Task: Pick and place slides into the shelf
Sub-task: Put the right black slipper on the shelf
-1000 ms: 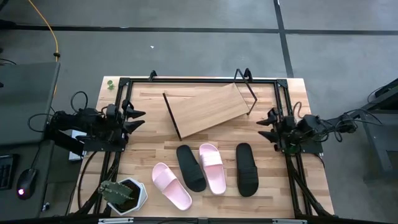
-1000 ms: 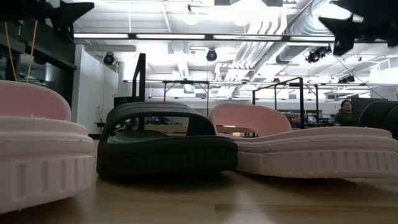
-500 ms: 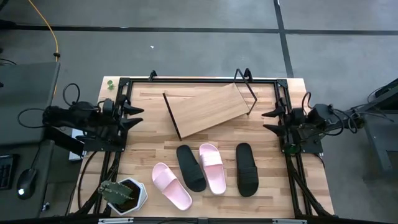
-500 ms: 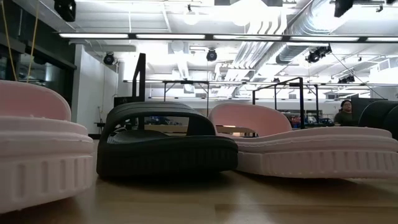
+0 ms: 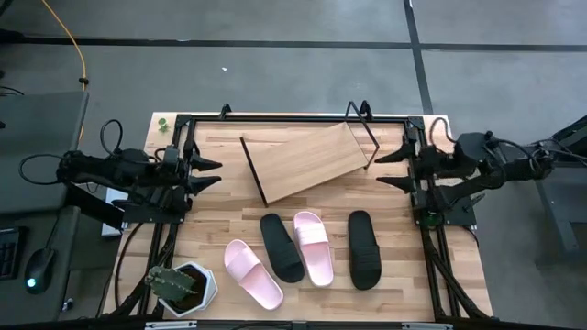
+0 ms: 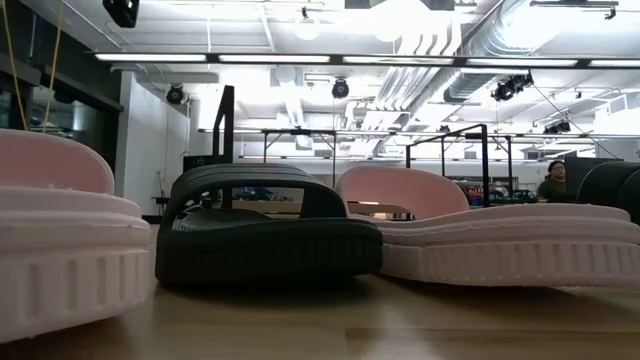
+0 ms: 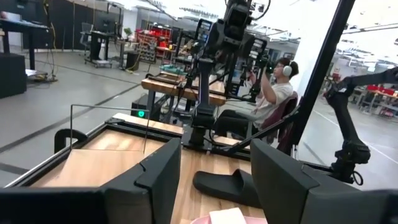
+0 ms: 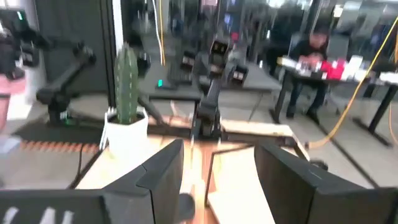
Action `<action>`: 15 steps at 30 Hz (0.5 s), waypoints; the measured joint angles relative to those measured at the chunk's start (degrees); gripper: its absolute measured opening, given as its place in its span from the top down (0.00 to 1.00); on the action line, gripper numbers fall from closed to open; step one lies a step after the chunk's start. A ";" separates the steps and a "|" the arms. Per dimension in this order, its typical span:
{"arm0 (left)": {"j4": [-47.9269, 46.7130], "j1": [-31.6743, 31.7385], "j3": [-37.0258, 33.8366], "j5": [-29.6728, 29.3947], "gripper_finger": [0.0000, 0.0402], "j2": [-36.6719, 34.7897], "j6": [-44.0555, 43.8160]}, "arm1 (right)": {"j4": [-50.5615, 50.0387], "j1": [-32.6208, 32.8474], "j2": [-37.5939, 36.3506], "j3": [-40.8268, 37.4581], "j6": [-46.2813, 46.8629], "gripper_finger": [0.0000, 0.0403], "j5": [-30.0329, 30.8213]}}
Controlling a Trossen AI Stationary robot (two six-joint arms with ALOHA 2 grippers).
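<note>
Seen from above, a wooden table [image 5: 220,220] holds four slides in a loose row toward six o'clock and an empty shelf [image 5: 307,160] toward twelve o'clock.

The left hand [image 5: 209,174] hovers at the table's nine o'clock edge, jaws parted and holding nothing. The right hand [image 5: 390,169] hovers at the three o'clock edge, also parted and empty. Neither touches a slide, so the step in hand looks like the first reach.

From nine o'clock to three o'clock, the slides are:
- a pink slide [image 5: 252,273], long axis running from ten to four o'clock, strap toward ten;
- a black slide [image 5: 281,246], touching or nearly touching the next, axis tilted slightly the same way;
- a second pink slide [image 5: 313,246], axis nearly twelve to six, strap toward twelve;
- a second black slide [image 5: 363,248], a little apart, axis twelve to six.

The shelf's long axis runs from about eight to two o'clock, its board slanted on a black wire frame (which edge is higher is hard to judge from overhead).

To do this well, each hand would best take the slide nearest it, closing across the strap, which offers a narrow ridge to pinch. The right hand seems suited to the lone black slide. A potted cactus [image 5: 179,286] near seven o'clock stands close to the outer pink slide, so the left arm should approach clear of it.
</note>
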 joint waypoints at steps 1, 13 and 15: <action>-0.04 0.00 0.00 -0.02 0.56 -0.04 -0.02 | -2.22 0.00 1.69 2.32 0.46 0.53 0.02; -0.06 0.00 -0.02 -0.02 0.56 -0.34 0.60 | -29.36 2.23 19.51 27.16 7.05 0.53 0.07; -0.10 0.00 -0.02 -0.02 0.56 -0.32 0.61 | -33.06 3.97 21.95 30.69 8.06 0.53 0.06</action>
